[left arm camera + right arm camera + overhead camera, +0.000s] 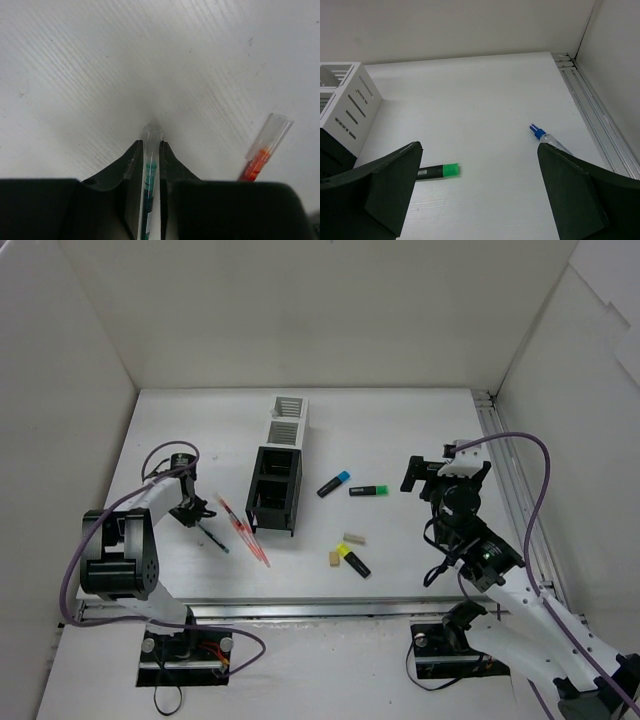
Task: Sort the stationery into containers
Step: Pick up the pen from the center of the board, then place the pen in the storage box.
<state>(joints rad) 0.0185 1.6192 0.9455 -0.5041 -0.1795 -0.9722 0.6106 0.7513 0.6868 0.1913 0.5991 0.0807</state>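
Left gripper clamped on a pen lying lengthwise between its fingers, black boxes near on its right; right gripper wide open.

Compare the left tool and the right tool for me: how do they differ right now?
The left tool is shut on a pen; the right tool is open and holds nothing. The left tool sits low over the table, pen tip near the surface; the right tool is higher, facing a green-capped highlighter. Both have dark fingers.
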